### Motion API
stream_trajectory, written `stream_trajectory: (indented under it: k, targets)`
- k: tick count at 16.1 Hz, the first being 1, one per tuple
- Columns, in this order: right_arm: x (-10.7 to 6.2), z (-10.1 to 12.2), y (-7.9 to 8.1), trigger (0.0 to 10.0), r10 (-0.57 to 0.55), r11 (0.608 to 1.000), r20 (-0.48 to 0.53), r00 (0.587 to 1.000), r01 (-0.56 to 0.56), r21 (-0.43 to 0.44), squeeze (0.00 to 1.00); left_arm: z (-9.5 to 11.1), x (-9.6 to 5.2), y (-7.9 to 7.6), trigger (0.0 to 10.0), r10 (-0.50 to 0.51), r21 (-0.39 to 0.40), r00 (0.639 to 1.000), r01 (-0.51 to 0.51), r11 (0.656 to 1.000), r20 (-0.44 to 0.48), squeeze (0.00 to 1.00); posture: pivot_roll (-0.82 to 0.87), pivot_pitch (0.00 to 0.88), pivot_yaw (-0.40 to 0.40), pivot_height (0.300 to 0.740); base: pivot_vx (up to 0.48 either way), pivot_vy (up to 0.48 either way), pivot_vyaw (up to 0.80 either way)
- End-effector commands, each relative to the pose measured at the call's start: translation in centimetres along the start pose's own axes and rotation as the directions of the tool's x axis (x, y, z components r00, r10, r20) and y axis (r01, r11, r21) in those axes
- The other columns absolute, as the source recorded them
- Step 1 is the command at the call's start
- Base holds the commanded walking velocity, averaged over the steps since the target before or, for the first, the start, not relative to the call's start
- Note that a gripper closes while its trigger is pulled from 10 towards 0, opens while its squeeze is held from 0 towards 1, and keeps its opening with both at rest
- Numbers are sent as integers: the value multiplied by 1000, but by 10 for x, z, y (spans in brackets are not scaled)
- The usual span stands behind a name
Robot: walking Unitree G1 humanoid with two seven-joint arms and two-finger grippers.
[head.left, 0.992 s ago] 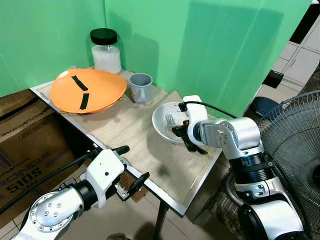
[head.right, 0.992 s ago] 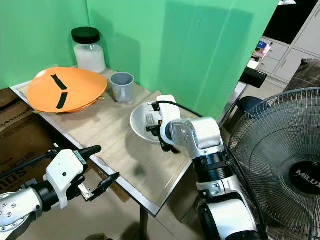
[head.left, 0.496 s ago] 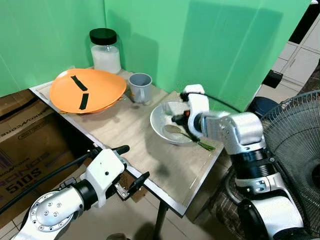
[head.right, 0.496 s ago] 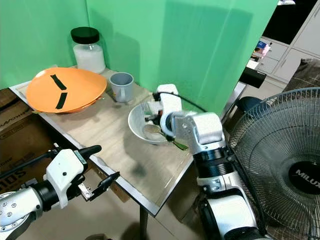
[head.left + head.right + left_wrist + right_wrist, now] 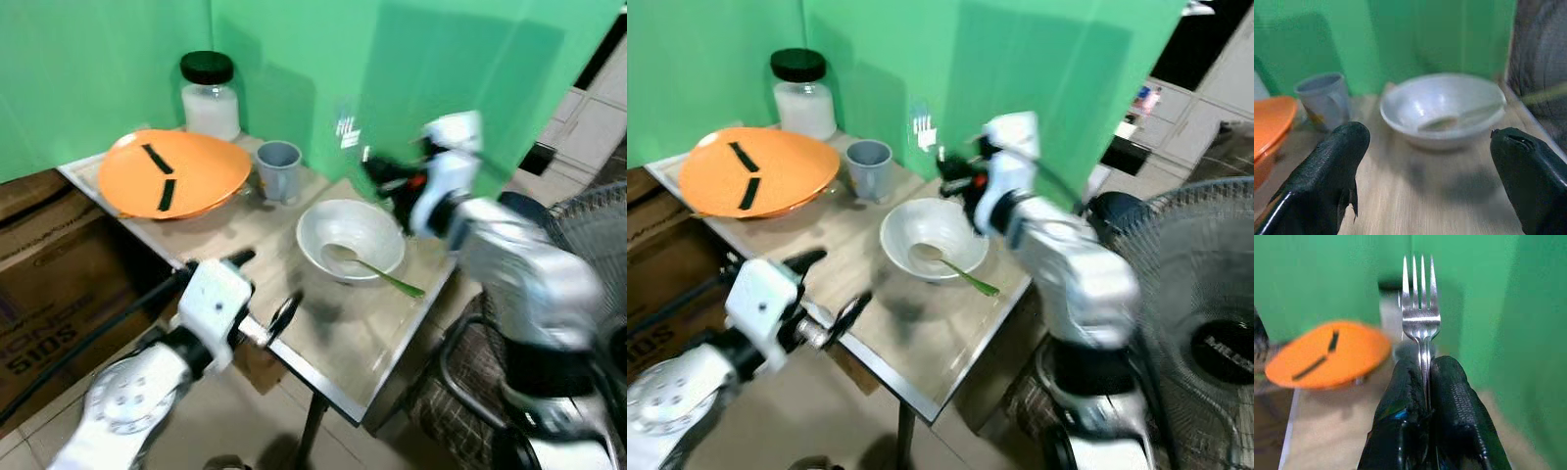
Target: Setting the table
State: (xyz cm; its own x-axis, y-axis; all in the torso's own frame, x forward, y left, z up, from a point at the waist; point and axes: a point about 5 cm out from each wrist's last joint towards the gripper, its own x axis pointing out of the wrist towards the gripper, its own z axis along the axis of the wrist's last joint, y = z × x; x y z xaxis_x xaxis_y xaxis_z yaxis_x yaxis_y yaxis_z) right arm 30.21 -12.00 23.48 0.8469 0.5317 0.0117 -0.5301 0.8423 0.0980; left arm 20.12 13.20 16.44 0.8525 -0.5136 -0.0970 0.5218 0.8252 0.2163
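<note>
the right pincer (image 5: 1422, 396) is closed tight on a fork (image 5: 1421, 308), the handle pinched between both black fingers (image 5: 1400, 401) and the tines pointing away toward the green wall (image 5: 441, 69). it is raised above the counter (image 5: 333, 333), over the white bowl (image 5: 350, 238). the left pincer (image 5: 1425, 161) stands wide apart with nothing in it, low at the counter's near edge, facing the bowl. a green-handled spoon (image 5: 377, 274) lies in the bowl, its handle over the rim. an orange plate (image 5: 174, 174), a grey cup (image 5: 278, 168) and a jar (image 5: 210, 96) stand further back. a second ago the right pincer was down in the bowl; it has since lifted clear with the fork.
</note>
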Motion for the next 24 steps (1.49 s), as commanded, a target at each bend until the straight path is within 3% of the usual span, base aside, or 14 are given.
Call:
stream_trajectory:
  k: [1, 2, 6, 9, 13, 16, 19, 24]
  targets:
    - [-14, 7, -3, 10000, -27, 995, 51, 998, 32, -93, 0, 1, 2, -1, 10000, 46, 0, 999, -46, 999, 3, 0, 105, 0, -106, 740, 0, 0, 0]
    - [-27, 4, -4, 10000, -66, 990, 83, 994, 76, -122, 0, 2, 6, -3, 10000, 88, 5, 996, -88, 996, 18, 0, 100, 0, -104, 740, 0, 0, 0]
    - [-67, -6, -10, 10000, -238, 964, 128, 963, 250, -89, 0, -2, 7, -13, 10000, 239, -83, 971, -235, 968, 32, 0, 56, 0, -95, 740, 0, 0, -800]
    - [-73, -13, -19, 10000, -353, 930, 130, 927, 363, -61, 0, 2, 8, -12, 10000, 246, -55, 968, -243, 968, 48, 0, 60, 0, -87, 740, 0, 0, -800]
    - [-76, -32, -22, 10000, -417, 904, 38, 908, 418, -88, 0, 6, 4, 0, 10000, 285, -3, 956, -286, 958, 65, 0, 69, 0, -81, 740, 0, 0, -800]
    - [-81, -47, -29, 10000, -535, 842, -9, 845, 532, -94, 0, 13, 1, 14, 10000, 312, 33, 946, -316, 948, 94, 0, 70, 0, -68, 740, 0, 0, -796]
    - [-100, -69, -29, 10000, -603, 797, -39, 797, 599, -71, 0, 29, 6, 25, 10000, 309, 60, 939, -320, 946, 149, 0, 73, 0, -37, 740, 0, 0, -788]
    - [-103, -81, -25, 10000, -626, 779, -45, 779, 622, -80, 0, 21, 8, 27, 10000, 320, 31, 939, -326, 945, 124, 0, 70, 0, -19, 740, 0, 0, -782]
